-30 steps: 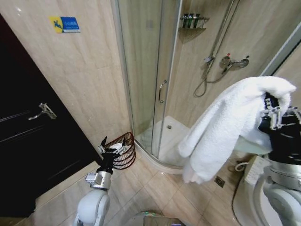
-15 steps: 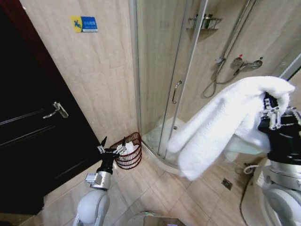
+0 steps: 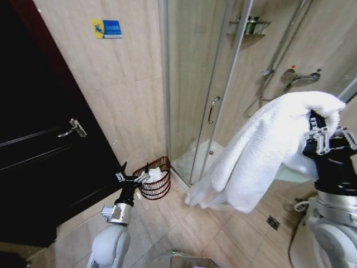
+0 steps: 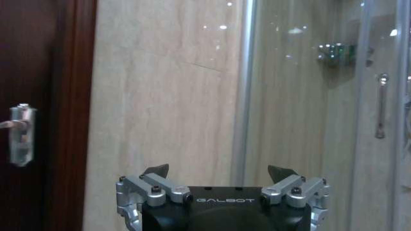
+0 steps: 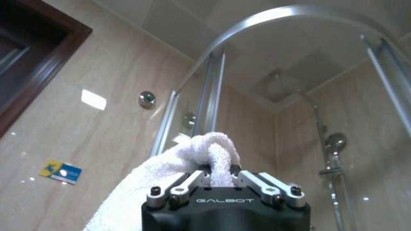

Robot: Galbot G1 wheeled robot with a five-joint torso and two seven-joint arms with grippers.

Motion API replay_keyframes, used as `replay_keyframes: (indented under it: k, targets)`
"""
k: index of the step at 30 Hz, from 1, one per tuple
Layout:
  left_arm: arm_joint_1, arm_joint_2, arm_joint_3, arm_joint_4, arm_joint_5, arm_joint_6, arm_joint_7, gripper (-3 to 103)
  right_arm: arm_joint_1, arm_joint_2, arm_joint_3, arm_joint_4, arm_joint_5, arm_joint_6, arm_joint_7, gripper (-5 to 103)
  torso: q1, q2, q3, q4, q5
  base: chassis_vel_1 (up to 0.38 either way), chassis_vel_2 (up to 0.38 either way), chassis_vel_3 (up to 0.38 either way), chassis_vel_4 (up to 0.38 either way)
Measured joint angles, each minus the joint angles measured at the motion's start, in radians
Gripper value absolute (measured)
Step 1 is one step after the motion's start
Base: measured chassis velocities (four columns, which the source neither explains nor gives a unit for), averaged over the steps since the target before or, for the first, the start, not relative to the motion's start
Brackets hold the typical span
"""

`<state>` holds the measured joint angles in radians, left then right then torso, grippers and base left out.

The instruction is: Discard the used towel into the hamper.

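Jaws first: left gripper jaws spread wide, nothing between them; it sits low on the left, pointing toward the hamper. Left wrist view confirms it, both tips of the left gripper well apart with bare wall tile behind.

Hamper stands on the floor against the wall, just beside the shower enclosure corner, dark door further left. Something white already lies inside it; can't tell what.

Moving right: towel hangs in the air, well apart from the hamper and above floor level. Right gripper jaws are closed on a bunched fold at the top of it; right wrist view shows the right gripper pinching a hump of the towel between its tips.

Handling, my read:
- Soft, limp terry; drapes and swings, no stiffness to steer it by.
- Light if dry, noticeably heavier if damp; can't tell which.
- Not slippery, not fragile; pile grips well.
- Current pinch on a gathered fold looks adequate. Most of the cloth trails below and to the left of the grip.
- Long tail vs small rim: lower end likely needs to enter the hamper first, or it drapes over the edge.
- Wire ribs could snag loops.
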<state>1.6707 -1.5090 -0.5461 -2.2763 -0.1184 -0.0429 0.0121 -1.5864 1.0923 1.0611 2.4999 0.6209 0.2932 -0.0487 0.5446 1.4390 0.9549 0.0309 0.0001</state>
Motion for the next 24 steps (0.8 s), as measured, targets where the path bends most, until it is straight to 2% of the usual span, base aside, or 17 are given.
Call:
replay_keyframes:
  k: [24]
  targets:
    - [0.000,0.000,0.000,0.000,0.000,0.000,0.000,100,0.005,-0.001,-0.005,0.000,-0.001,0.002,-0.005,12,0.000,0.000,0.000,0.0003,-0.0001,0.111,0.113,0.114,0.110]
